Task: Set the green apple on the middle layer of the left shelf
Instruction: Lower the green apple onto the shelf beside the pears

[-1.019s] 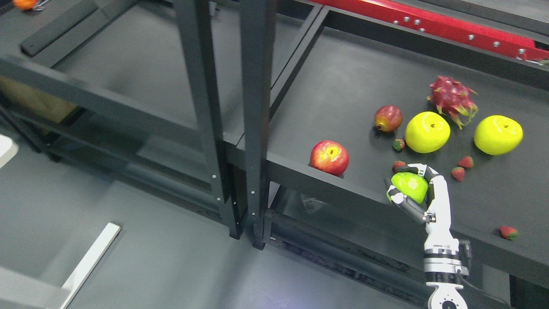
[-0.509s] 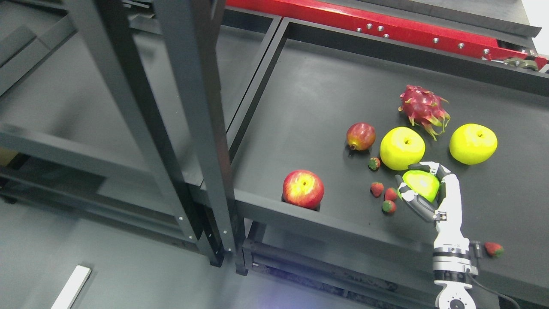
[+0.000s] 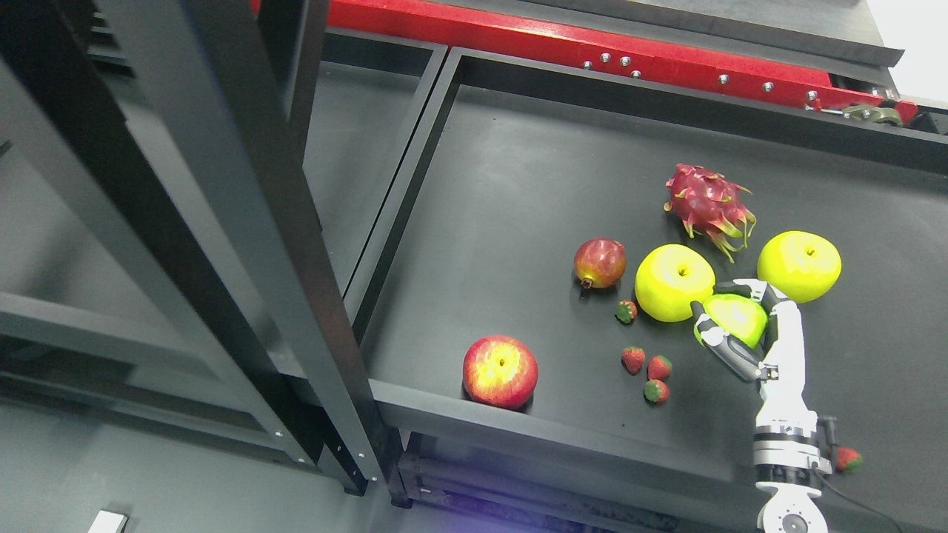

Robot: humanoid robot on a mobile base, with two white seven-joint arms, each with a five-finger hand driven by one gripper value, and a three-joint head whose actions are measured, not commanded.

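My right hand (image 3: 735, 318) comes up from the lower right on a white forearm, its fingers curled around a small green apple (image 3: 738, 317). It holds the apple above the right shelf's dark surface (image 3: 511, 192), just right of a yellow apple (image 3: 672, 282). The left shelf (image 3: 348, 148) lies beyond the black uprights (image 3: 244, 222) on the left, and I see nothing lying on its middle layer. My left hand is out of view.
On the right shelf lie a red apple (image 3: 500, 371) at the front rim, a small dark red fruit (image 3: 599, 262), a dragon fruit (image 3: 707, 205), a second yellow apple (image 3: 799, 265) and several strawberries (image 3: 645, 368). A red beam (image 3: 592, 41) runs along the back.
The camera has swung right and up, so the whole scene slid left and down. Relative to the fruit, my right hand with the green apple has moved farther in, toward the yellow apples.
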